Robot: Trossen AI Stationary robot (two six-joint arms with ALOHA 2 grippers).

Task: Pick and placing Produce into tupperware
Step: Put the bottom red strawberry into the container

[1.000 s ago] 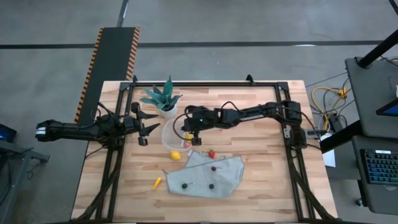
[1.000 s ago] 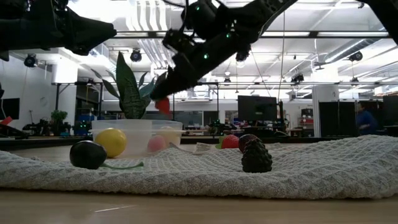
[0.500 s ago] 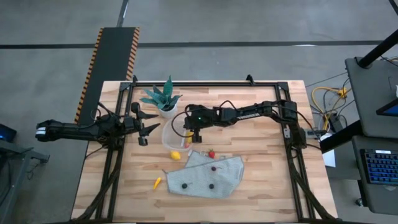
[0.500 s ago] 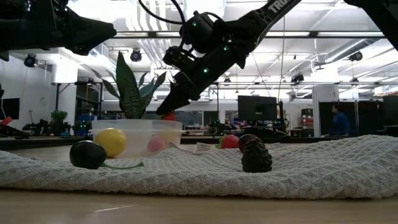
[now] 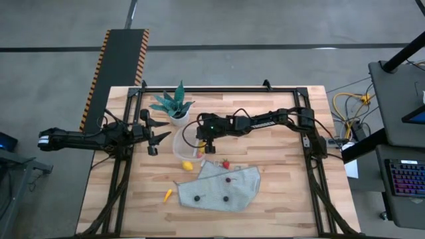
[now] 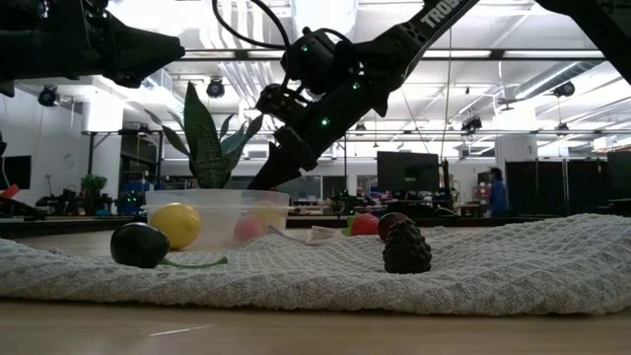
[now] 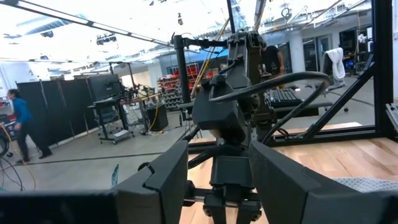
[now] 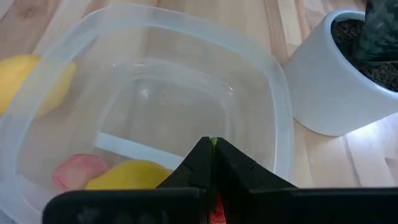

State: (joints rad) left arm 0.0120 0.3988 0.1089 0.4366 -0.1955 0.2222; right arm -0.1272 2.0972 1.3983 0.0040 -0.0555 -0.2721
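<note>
two risks face you here. first, the red berry (image 8: pixel 214 214) pinched in the right gripper (image 8: pixel 211 163) could bounce or roll out if you let it go too high, since the fingers hang just over the tupperware (image 8: pixel 281 118) rather than down inside it. second, the white plant pot (image 8: pixel 329 81) stands just beside the container's rim, so a careless swing of the arm could knock it or drag the light tupperware across the table (image 5: pixel 279 192).

your right gripper is pressed together on that berry, only a sliver of red showing between the fingertips. below it in the tupperware lie a yellow lemon piece (image 8: pixel 127 175) and a pinkish piece (image 8: pixel 79 169); another yellow piece (image 8: pixel 34 81) sits against the wall, apparently outside it.

your left gripper (image 5: pixel 154 136) waits near the table's left edge, its fingers partly spread and holding nothing.

dark berries (image 6: pixel 406 247) rest on the grey cloth (image 5: pixel 222 189), not yet gathered.
</note>
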